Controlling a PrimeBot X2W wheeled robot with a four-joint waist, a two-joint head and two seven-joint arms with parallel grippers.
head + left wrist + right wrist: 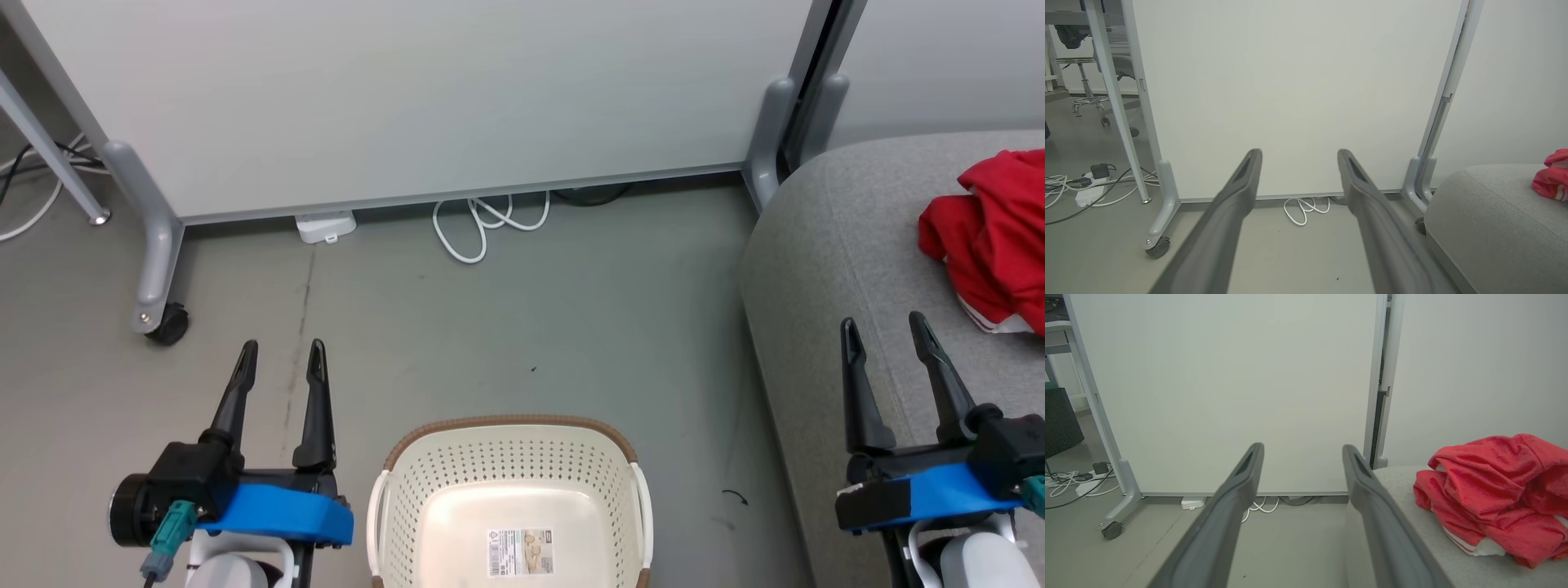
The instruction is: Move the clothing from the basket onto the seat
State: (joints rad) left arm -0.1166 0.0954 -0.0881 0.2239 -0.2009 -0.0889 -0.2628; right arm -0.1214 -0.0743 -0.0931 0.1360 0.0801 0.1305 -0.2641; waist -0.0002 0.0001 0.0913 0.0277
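Note:
The red clothing [992, 237] lies bunched on the grey seat [824, 269] at the right, white stripes showing at its lower edge; it is also the red heap [1494, 494] on the seat [1404, 498] and a red bit [1551, 175] at the frame's right edge on the seat [1490, 220]. The cream basket [408, 498] stands on the floor at bottom centre, holding nothing but its paper label. My left gripper [282, 353] is open to the basket's left. My right gripper [884, 328] is open over the seat's front, left of the clothing. Both are empty [1298, 153] [1303, 447].
A white partition panel [424, 98] on grey caster feet [159, 318] stands behind the floor area. A white cable coil [490, 220] and a small white box [325, 226] lie at its base. Cables and a power strip [1086, 192] sit far left.

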